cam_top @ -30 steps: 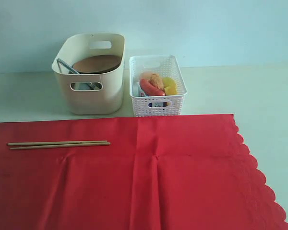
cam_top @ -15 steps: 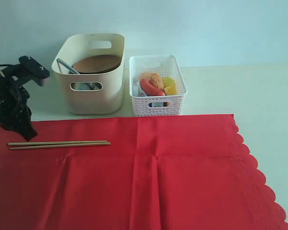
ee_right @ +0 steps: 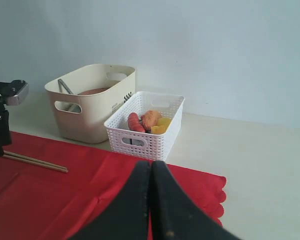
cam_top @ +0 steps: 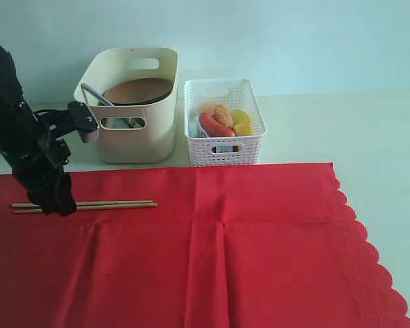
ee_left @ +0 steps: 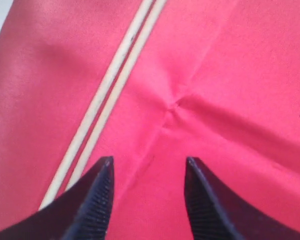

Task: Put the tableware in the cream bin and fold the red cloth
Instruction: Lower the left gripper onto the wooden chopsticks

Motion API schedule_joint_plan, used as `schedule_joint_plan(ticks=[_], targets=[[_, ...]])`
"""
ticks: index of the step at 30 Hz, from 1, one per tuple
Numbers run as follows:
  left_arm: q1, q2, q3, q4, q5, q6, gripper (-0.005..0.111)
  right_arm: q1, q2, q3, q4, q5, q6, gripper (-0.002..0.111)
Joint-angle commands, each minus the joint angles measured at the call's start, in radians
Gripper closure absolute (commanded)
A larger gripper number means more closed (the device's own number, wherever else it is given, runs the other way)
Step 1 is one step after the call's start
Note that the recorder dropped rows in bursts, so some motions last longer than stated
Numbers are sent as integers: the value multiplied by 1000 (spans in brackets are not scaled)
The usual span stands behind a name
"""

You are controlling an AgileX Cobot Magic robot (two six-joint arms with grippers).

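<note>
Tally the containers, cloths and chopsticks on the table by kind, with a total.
Containers: 2 (tall cream plastic bin, white lattice-sided basket)
Cloths: 1 (large red scalloped cloth)
Chopsticks: 2 (pale wooden chopsticks lying on the cloth)
Total: 5

Bright even light, soft faint shadows, slight overall softness.

Robot lab tabletop setup, plain pale blue wall (cam_top: 294, 41), bare off-white table (cam_top: 369, 130), black robot arm (cam_top: 10, 109), staged props: red cloth (cam_top: 260, 246), cream bin (cam_top: 133, 143), white basket (cam_top: 205, 154) of food (cam_top: 222, 119)
</note>
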Motion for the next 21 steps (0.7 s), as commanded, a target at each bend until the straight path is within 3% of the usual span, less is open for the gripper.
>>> schedule_joint_plan(ticks=[1,10,21], targets=[[-4,15,-8,-7,-21,23,61,-6,-3,6,4,-12,-7,108],[-4,45,-8,-7,-114,45,61,-6,-3,6,10,-12,-5,108],[-4,45,-8,-5,-111,69,61,-6,-3,6,16,-12,-5,108]])
